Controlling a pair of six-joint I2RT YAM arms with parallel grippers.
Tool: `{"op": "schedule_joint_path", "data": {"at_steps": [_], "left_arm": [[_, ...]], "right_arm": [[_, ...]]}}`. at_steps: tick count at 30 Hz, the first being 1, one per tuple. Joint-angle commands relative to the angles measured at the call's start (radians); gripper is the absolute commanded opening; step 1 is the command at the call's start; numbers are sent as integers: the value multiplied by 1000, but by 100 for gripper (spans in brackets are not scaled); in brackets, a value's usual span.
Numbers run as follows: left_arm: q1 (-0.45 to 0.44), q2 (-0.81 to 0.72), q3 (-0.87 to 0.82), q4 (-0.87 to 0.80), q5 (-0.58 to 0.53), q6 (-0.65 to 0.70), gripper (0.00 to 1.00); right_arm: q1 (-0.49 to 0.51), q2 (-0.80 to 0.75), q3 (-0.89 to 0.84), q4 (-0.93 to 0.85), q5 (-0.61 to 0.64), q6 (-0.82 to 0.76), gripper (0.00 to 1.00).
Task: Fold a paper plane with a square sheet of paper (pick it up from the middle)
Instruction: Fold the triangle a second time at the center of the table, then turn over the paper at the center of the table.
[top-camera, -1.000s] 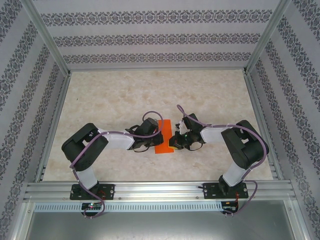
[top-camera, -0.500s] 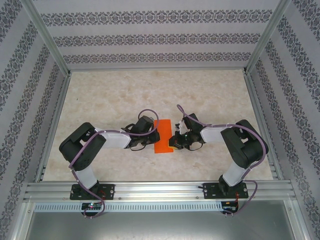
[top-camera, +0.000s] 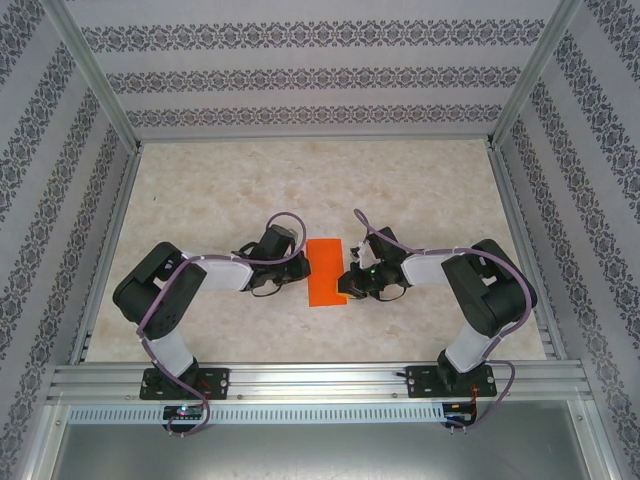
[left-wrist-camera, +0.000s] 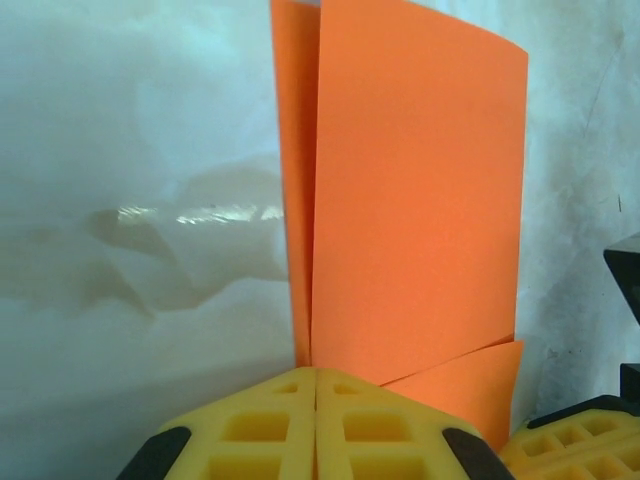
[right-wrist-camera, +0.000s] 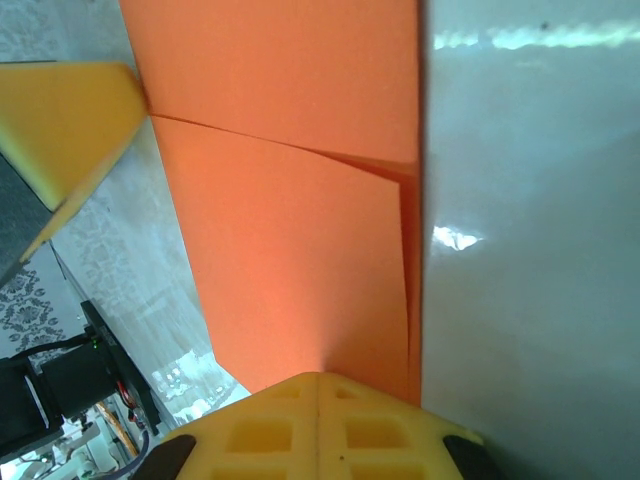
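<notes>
Item under inspection: the orange sheet of paper (top-camera: 325, 272) is found folded into a narrow rectangle, its long sides running away from the arm bases.
Location: the sheet is laid on the marbled table (top-camera: 220, 190), about mid-table, between the two grippers.
Layers, left wrist view: the paper (left-wrist-camera: 415, 190) is seen in overlapping layers. A narrow strip is exposed along its left side, and a slanted flap is exposed at its near right corner.
Layers, right wrist view: the paper (right-wrist-camera: 290, 200) is crossed by a slanted fold line, and a thin layer edge is noted along its right side.
Left gripper (top-camera: 302, 272): it is clenched. In its own view (left-wrist-camera: 316, 385) the yellow fingers (left-wrist-camera: 250, 430) are pressed together with no gap. The tips are placed at the paper's left long edge, and whether contact is made cannot be told.
Right gripper (top-camera: 346, 284): it is clenched. In its own view (right-wrist-camera: 318, 390) the fingers (right-wrist-camera: 260, 435) are closed flush. The tips are set at the paper's right long edge, towards the near end, and no paper is seen between the pads.
Cross-check: one yellow finger of the right gripper (left-wrist-camera: 575, 440) is recorded at the lower right of the left wrist view. One finger of the left gripper (right-wrist-camera: 70, 110) is recorded at the upper left of the right wrist view.
Arms: both are bent inward and held low over the table.
</notes>
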Motion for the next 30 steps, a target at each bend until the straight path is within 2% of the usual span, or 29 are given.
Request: {"op": "schedule_joint_path", "data": {"at_steps": [1,6,10,15,19,30], "left_arm": [[47,-35,-9,-97,-76,65,9],[47,-121,24,-176,-48,97,12],[34,-190,40,-188,-4,93,15],[-34,-182,124,-257,5,104,16],[-68,-122,170,-253,6,101,15],[-111,34,233,-247,-5,82,13]], "right_arm": [[-1,35,-42,-95,89,-14,6],[2,-42,-26,-78,57,1,11],[-4,-159,-2,-108,54,-11,20],[-60,-252,4,-176,138,-41,36],[-99,-236,-2,-184,157,-55,41],[-95,-131,16,-103,75,-40,43]]}}
